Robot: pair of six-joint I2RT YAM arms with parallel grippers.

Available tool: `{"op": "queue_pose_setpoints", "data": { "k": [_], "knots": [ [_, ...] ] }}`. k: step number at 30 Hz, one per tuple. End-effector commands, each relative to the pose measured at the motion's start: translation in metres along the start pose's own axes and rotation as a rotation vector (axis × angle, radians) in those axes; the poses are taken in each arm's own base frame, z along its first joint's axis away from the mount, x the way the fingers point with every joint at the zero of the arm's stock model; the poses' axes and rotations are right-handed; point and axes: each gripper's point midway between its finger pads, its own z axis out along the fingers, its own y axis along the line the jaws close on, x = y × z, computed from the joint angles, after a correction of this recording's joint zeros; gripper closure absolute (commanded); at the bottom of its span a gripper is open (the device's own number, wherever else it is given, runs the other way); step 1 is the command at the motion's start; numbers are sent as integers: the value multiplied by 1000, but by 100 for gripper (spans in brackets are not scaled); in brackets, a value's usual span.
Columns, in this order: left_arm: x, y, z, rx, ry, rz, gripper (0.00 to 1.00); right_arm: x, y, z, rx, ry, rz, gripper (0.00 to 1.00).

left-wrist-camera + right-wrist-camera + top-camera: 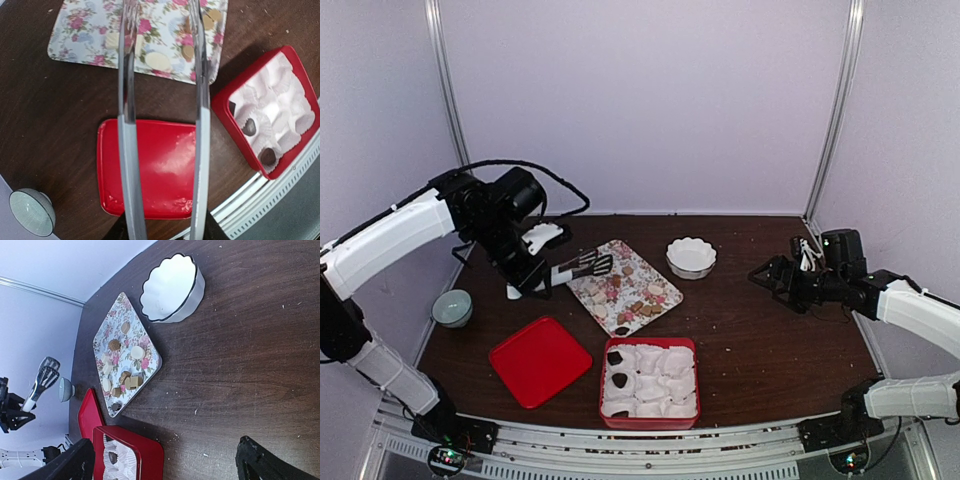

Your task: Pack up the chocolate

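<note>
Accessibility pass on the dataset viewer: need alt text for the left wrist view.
Metal tongs, arms apart, reach over a red lid toward a floral tray of chocolates. Right: a red box of white paper cups, some holding dark pieces; grey bowl bottom left.

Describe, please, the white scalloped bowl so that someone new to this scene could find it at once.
On the dark brown wooden table, look at the far side, just right of the rectangular flower-printed tray. There stands the white scalloped bowl, nothing in it. Its wavy dark-edged rim sets it apart from the smaller, smooth-rimmed grey-green bowl at the left edge.
</note>
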Motion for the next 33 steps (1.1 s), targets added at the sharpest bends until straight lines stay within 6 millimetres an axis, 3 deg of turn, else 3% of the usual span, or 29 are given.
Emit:
{"op": "queue_pose_setpoints", "data": {
  "k": [1,12,23,33],
  "knots": [
    [-29,28,1,-48,-39,-77,63,-8,5,-2,-12,-25,-8,0],
    [-27,64,46,-100,75,-156,64,-7,1,-1,6,-21,-5,0],
    [-22,68,78,-82,167,-133,65,-5,-2,0,21,-9,-7,0],
    [-18,67,94,-60,202,-118,68,-4,-4,2,25,0,-6,0]
  ]
}}
